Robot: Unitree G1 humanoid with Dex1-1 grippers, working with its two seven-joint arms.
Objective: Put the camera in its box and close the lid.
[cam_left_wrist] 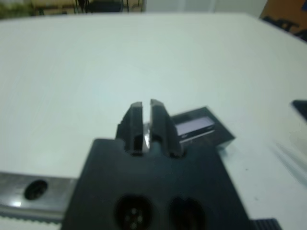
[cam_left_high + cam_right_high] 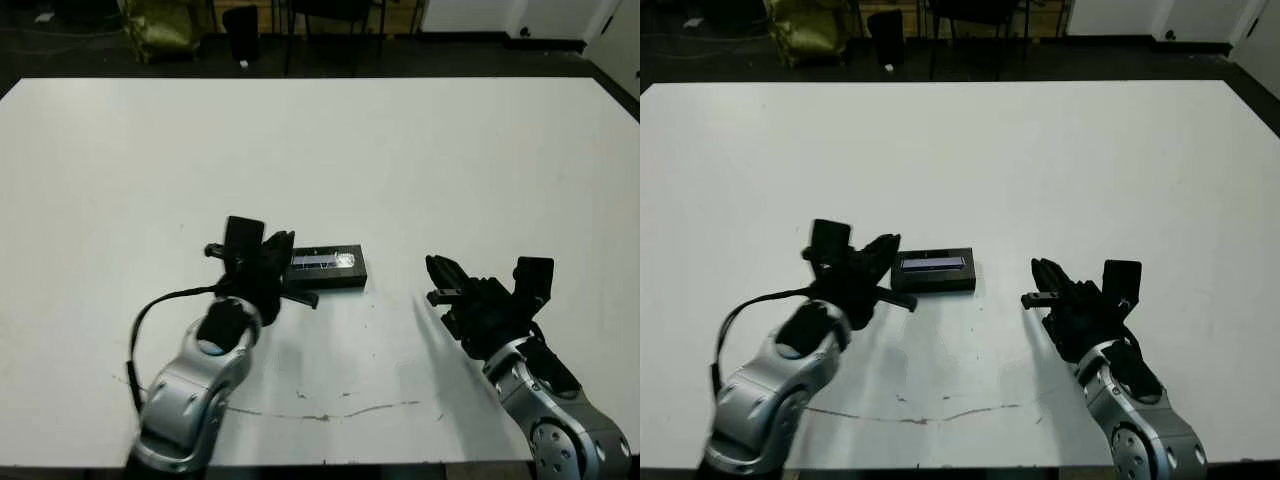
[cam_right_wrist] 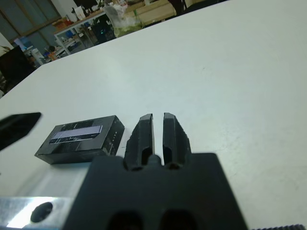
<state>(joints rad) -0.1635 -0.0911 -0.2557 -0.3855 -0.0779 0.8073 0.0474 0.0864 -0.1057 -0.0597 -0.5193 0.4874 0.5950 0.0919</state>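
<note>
A closed black box (image 2: 330, 277) lies near the table's middle front, with its lid (image 2: 325, 260) on top showing a pale silvery-blue stripe. The camera is hidden. My left gripper (image 2: 280, 243) sits at the box's left end, close to it or touching it, its fingers (image 1: 158, 120) shut with nothing between them. My right gripper (image 2: 437, 268) rests low over the table a short way right of the box, apart from it. Its fingers (image 3: 172, 132) are also shut and hold nothing. The right wrist view shows the box (image 3: 79, 139) off to one side of those fingers.
The white table (image 2: 400, 150) stretches wide behind the box. A faint crack-like line (image 2: 330, 412) runs along its front. Beyond the far edge stand a yellow-green bag (image 2: 160, 25) and dark chair legs (image 2: 240, 30) on the floor.
</note>
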